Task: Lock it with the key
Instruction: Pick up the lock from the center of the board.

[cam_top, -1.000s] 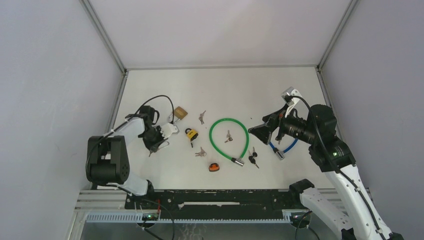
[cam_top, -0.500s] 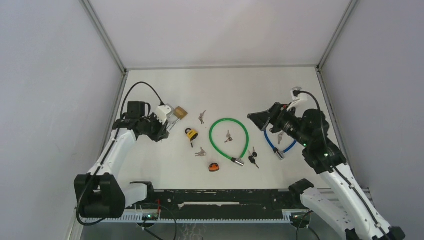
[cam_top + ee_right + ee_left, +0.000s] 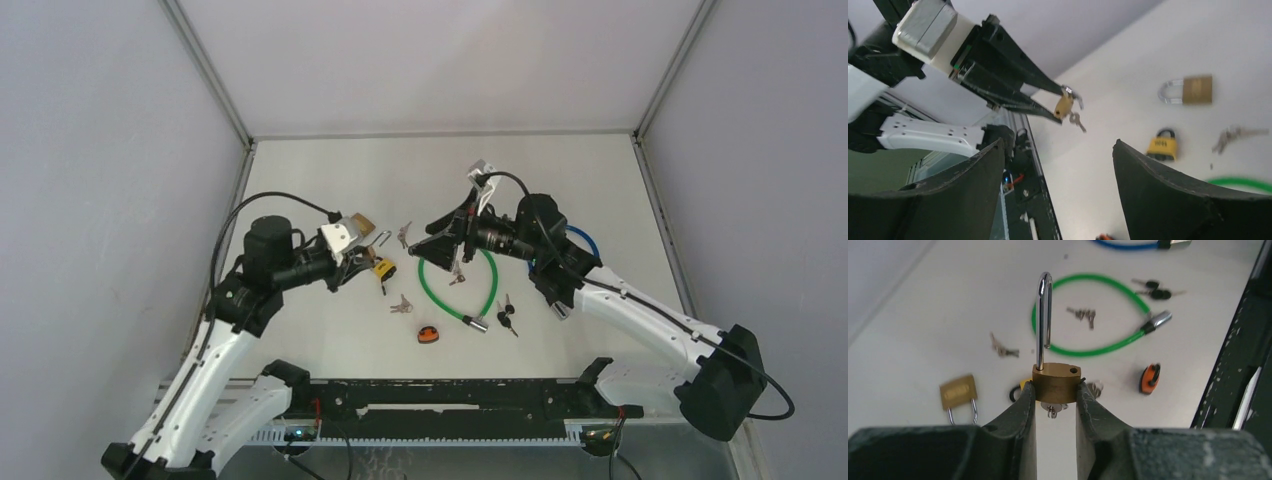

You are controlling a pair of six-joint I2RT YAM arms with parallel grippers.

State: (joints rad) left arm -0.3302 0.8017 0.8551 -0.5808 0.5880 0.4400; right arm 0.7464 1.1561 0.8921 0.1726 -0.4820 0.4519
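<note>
The white table (image 3: 560, 180) carries several locks, but the one that matters is off its surface. The left arm's fingers (image 3: 1055, 390) pinch the small brass padlock with the long steel shackle (image 3: 1055, 380) by its two side faces, at about 9 o'clock from the green cable loop (image 3: 425, 275). The right arm's fingers (image 3: 1058, 150) are spread wide with nothing between them, and point across at that padlock from roughly 11 o'clock of the loop.

The shackle (image 3: 1044, 315) stands raised, its free end clear of the body. A small silver key (image 3: 1075, 120) hangs at 6 o'clock under the body. It is probably seated in the keyway, though blur hides the joint.

To do this well, the left grip should stay firm and level so the padlock cannot twist. The right fingers should come in low, line up on the key bow, not the dangling ring, and close squarely. The shackle likely needs pressing home before the key is turned.
</note>
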